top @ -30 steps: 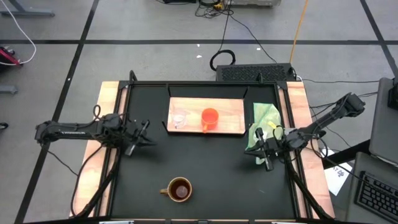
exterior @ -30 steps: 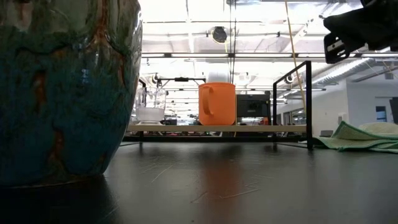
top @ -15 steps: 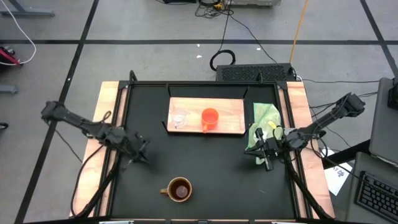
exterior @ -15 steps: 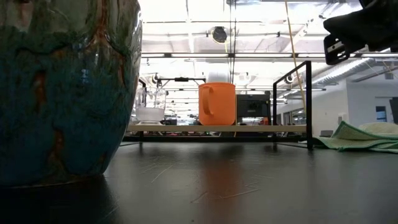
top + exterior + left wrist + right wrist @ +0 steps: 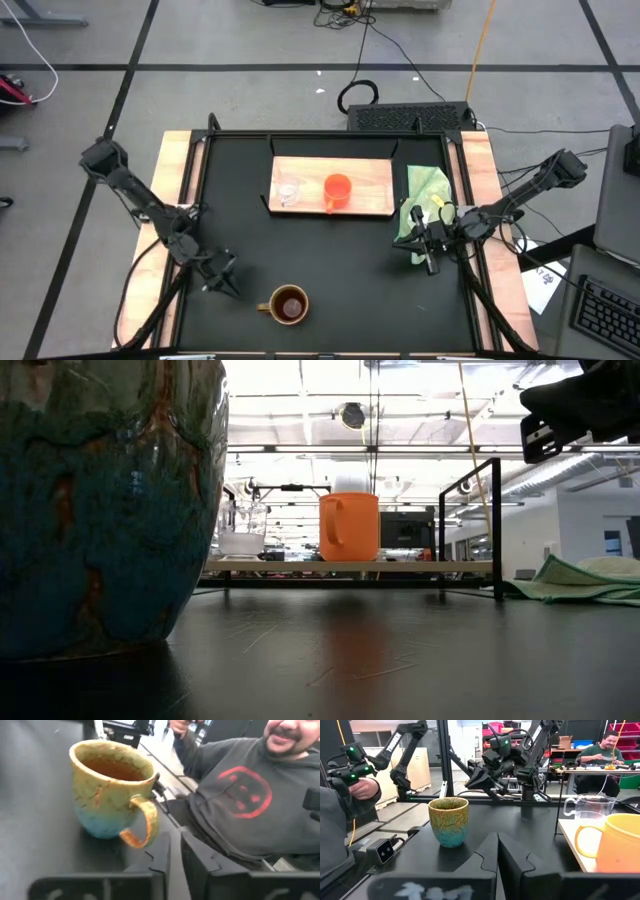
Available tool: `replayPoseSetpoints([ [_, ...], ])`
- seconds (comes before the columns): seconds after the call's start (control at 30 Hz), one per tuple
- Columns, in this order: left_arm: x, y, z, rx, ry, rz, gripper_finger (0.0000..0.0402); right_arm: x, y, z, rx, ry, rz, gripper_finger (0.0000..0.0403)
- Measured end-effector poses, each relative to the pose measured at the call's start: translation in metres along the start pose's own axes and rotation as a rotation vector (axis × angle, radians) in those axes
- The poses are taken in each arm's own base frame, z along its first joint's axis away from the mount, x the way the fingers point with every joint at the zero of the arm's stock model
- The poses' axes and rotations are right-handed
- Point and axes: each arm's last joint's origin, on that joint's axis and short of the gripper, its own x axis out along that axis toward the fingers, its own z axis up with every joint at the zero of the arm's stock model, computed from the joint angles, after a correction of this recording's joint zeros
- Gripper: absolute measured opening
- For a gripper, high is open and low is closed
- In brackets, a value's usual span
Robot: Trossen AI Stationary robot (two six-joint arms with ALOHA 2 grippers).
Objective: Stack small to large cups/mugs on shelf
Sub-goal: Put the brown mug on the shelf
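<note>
The brown mug (image 5: 288, 304) stands on its base near the table's near edge, and its handle (image 5: 142, 822) points at my left gripper (image 5: 222, 276). That gripper is shut and sits just to the mug's left, apart from it. The small glass cup (image 5: 289, 191) and the orange cup (image 5: 338, 190) stand side by side on the light-wood shelf (image 5: 375, 175) toward the far side. My right gripper (image 5: 428, 255) waits, shut, at the table's right, beside the green cloth (image 5: 424, 195). In the right wrist view the mug (image 5: 449, 822) stands ahead, with the orange cup (image 5: 615, 842) close by.
The low view is filled at its left by the brown mug (image 5: 100, 510). A black frame post (image 5: 496, 525) stands by the shelf's right end. A person in a grey hoodie (image 5: 240, 795) sits just beyond the table's near edge. Dark table surface lies between the mug and the shelf.
My left arm has swung from the table's left middle toward the near edge, and its gripper has come down beside the brown mug and turned to face it. The mug, both cups and my right arm have stayed where they were.
</note>
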Motion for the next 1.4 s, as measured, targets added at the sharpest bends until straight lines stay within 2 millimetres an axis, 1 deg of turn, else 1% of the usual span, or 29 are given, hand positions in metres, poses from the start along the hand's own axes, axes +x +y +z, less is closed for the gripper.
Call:
replayPoseSetpoints([
  [0.07,0.005,-0.001,-0.002,0.0,-0.01,-0.005,0.0073,0.0,0.0,0.0,0.0,0.0,0.0,0.0],
  [0.17,0.011,0.001,-0.006,-0.031,-0.018,0.049,0.0114,0.0,0.0,0.0,-0.009,0.0,0.0,0.0],
  [0.3,0.02,0.004,-0.011,-0.072,0.019,0.102,0.0167,0.0,0.0,0.0,-0.025,-0.001,0.0,0.0],
  [0.43,0.032,0.001,-0.005,-0.066,0.002,0.105,0.0211,0.0,0.0,0.0,-0.026,-0.001,0.0,0.0],
  [0.57,0.044,-0.001,0.001,-0.046,0.005,0.117,0.0237,0.0,0.0,0.0,-0.027,-0.001,0.0,0.0],
  [0.8,0.066,-0.003,0.002,-0.052,0.048,0.125,0.0246,0.0,0.0,0.0,-0.045,-0.001,-0.001,0.0],
  [1.03,0.087,-0.007,0.006,-0.067,0.078,0.078,0.0246,0.0,0.0,0.0,-0.053,-0.001,0.0,0.0],
  [1.2,0.101,-0.016,0.016,-0.066,0.076,0.01,0.0246,0.0,0.0,0.0,-0.055,0.005,0.0,0.0],
  [1.4,0.115,-0.028,0.032,-0.047,0.094,0.005,0.0246,0.0,0.0,-0.001,-0.06,0.01,-0.001,0.0],
])
